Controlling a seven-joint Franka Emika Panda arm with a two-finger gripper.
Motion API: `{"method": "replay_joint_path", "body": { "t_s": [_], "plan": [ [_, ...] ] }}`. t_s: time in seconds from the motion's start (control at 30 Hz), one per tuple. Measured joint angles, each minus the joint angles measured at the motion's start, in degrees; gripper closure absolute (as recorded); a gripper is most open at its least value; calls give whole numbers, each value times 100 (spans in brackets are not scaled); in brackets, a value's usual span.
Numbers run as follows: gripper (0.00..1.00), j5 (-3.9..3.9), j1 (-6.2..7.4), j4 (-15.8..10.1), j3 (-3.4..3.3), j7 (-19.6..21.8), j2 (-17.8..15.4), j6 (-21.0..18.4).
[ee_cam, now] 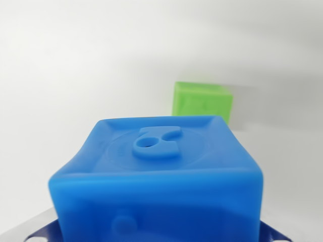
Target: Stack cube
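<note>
Soft blue rubber cube with a raised figure on its top face (161, 176) fills the wrist view's lower half, pinched between the gripper (160, 233) fingers showing at both bottom corners, with the smaller-looking green rubber cube (203, 101) resting apart behind it on the plain white table (75, 75).

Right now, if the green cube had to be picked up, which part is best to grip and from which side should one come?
Probably from above, closing on two opposite flat side walls of the green cube. It rests apart from the blue cube on the white surface, open space around it. Its sides look flat and roughly upright.
</note>
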Motion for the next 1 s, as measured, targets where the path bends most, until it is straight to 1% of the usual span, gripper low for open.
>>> {"method": "replay_joint_path", "body": {
  "t_s": [0.77,0.87,1.0],
  "plan": [
    [100,44,-273,152,-109,-1,-16,-168],
    [100,44,-276,136,-109,-1,29,-115],
    [100,44,-276,97,-108,-1,187,56]
  ]
}}
